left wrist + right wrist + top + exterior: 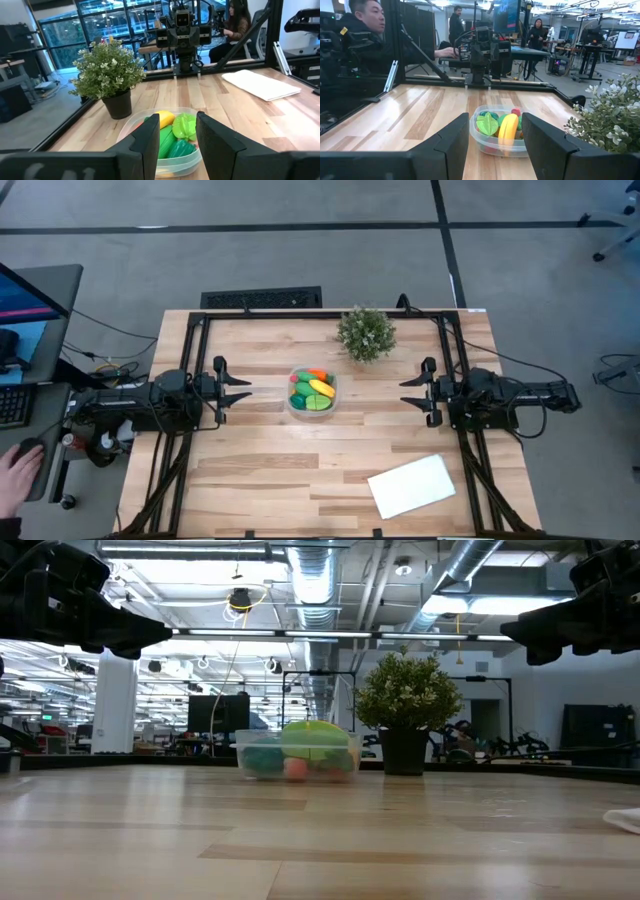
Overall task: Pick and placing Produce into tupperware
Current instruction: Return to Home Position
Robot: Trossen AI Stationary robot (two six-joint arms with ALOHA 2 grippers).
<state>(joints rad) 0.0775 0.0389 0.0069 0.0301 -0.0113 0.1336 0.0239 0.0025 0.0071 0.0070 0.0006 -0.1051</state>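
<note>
the table (330,480) holds everything. the left gripper (240,390) hovers over its left side and the right gripper (408,392) over its right, facing each other, both with jaws apart and empty. a white sheet (412,485) lies on the right side. a plant (366,333) stands near the opposite edge. the tub (291,394) sits mid-table between the grippers, with the produce (318,388) piled inside it.
</note>
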